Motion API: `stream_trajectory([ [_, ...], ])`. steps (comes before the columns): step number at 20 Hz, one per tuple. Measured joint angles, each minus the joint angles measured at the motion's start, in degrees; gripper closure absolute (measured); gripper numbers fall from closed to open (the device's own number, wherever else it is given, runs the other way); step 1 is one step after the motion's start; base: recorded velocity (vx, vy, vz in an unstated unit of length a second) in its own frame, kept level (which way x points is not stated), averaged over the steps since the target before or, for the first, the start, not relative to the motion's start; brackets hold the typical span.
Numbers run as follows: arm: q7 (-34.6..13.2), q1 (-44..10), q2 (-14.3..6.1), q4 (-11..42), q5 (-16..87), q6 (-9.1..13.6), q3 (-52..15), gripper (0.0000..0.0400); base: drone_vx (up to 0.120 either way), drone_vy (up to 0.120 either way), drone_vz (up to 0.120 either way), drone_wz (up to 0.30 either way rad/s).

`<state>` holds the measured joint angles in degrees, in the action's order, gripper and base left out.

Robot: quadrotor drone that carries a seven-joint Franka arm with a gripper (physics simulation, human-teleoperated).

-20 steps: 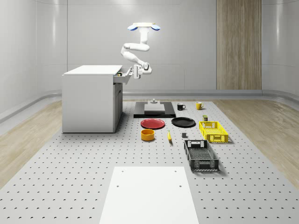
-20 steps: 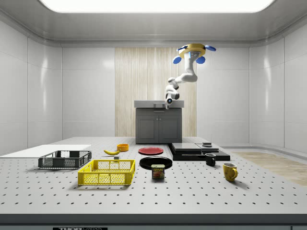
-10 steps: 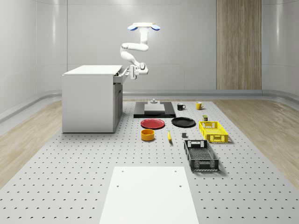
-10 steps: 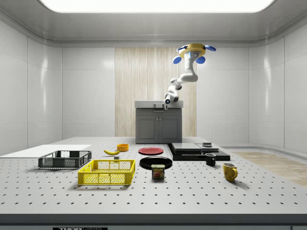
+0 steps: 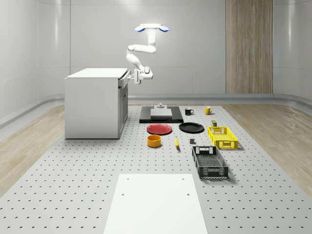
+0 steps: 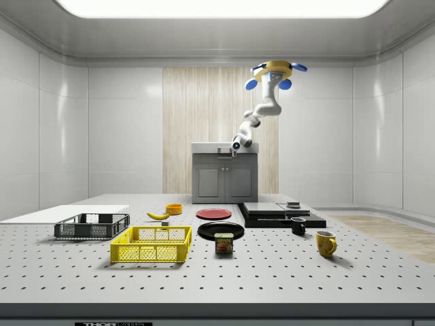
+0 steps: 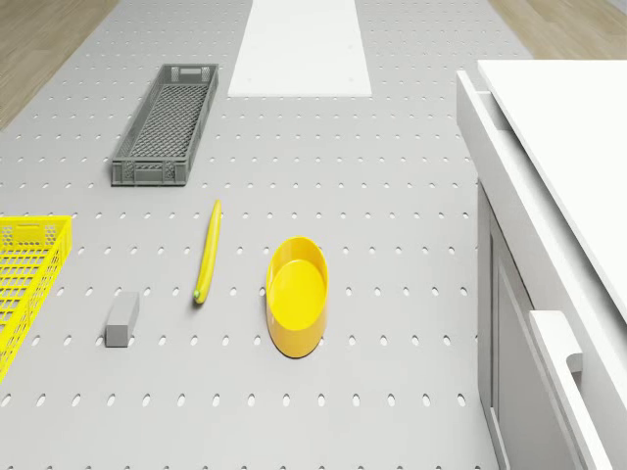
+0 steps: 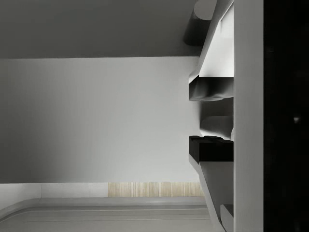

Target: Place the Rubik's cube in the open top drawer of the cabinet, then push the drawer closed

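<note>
1. Whole-scene view: the drone (image 5: 151, 28) hovers beside the cabinet (image 5: 92, 105), and the gripper (image 5: 132, 78) is at the top drawer (image 5: 125, 78), which stands nearly shut. The Rubik's cube is presumably inside, hidden.
2. Side view: the arm reaches in at an angle, so an off-centre push could skew and jam the drawer.
3. Drone view: the drawer front juts slightly, and drone drift could leave it ajar.
4. Wrist view: a pale panel (image 8: 248, 121) is close. Whether the gripper is spread or closed cannot be told.
</note>
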<state>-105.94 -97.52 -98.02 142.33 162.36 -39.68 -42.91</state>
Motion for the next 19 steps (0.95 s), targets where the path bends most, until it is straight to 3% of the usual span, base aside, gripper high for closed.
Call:
stream_trajectory([
  [8, 2.6, 1.0, -0.4, -1.9, 1.6, -2.5, -0.5, 0.0295, 0.000, 0.115, 0.000, 0.000],
  [19, 4.0, 1.6, -0.6, -2.6, 2.3, -3.6, -1.1, 0.0295, 0.000, 0.000, 0.000, 0.000],
])
